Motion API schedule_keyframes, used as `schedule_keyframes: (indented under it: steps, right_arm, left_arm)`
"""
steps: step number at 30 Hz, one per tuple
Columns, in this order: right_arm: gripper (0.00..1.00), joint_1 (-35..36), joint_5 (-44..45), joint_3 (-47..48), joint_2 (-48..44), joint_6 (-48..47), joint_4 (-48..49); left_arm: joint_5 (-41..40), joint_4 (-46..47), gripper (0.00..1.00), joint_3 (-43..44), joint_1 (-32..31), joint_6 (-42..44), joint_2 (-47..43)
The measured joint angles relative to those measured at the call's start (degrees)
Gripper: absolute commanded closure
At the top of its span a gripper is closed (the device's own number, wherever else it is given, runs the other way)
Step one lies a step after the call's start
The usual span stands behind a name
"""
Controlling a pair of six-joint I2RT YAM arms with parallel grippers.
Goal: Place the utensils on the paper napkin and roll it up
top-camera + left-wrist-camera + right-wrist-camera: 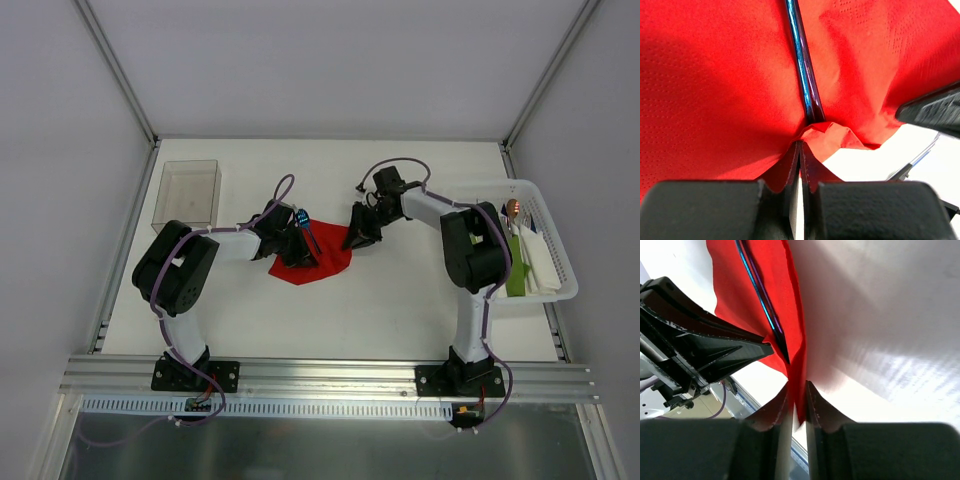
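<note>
Left gripper (800, 150) is clamped with its pads together on a crumpled edge of the paper napkin (318, 266), at the napkin's left side; right gripper (797, 391) stands at the napkin's far right corner, its jaws drawn narrow with the red edge pinched between them; the two grippers face each other across the sheet, near but apart. Between them the bright red paper is gathered into a creased trough on the white table (400, 300), its near part lying flat; the utensils (803, 65) lie along that crease, their slim blue and purple handles running down to the left gripper's fingertips, and one shiny blue end pokes out past the napkin's far edge. Well to the left of the napkin sits a clear plastic box (166, 196); well to its right is a white basket (560, 291) holding green bundles, white napkins and a copper-headed utensil.
</note>
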Motion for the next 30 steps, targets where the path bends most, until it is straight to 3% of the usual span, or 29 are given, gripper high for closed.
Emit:
schedule_keyframes:
  steps: [2, 5, 7, 9, 14, 17, 30]
  right_arm:
    - [0.79, -0.70, -0.13, 0.02, 0.00, -0.20, -0.24]
    - [0.66, -0.94, -0.81, 0.68, 0.02, -0.09, -0.79]
    - [0.65, -0.66, -1.77, 1.73, 0.02, 0.07, -0.90]
    - [0.68, -0.42, -2.38, 2.34, 0.02, 0.13, -0.79]
    - [0.91, -0.15, -3.23, 2.58, 0.02, 0.68, -0.70]
    - [1.00, -0.13, -3.26, 2.58, 0.00, 1.38, -0.70]
    - [1.00, 4.31, -3.67, 2.75, 0.02, 6.32, -0.39]
  left_arm:
    - [0.00, 0.00, 1.00, 0.00, 0.00, 0.02, 0.00]
    - [0.00, 0.00, 1.00, 0.00, 0.00, 0.00, 0.00]
    - [0.00, 0.02, 1.00, 0.00, 0.00, 0.02, 0.02]
    - [0.02, 0.00, 1.00, 0.00, 0.00, 0.00, 0.00]
    - [0.02, 0.00, 1.00, 0.00, 0.00, 0.00, 0.02]
    - [0.00, 0.00, 1.00, 0.00, 0.00, 0.00, 0.02]
    - [0.00, 0.02, 1.00, 0.00, 0.00, 0.00, 0.02]
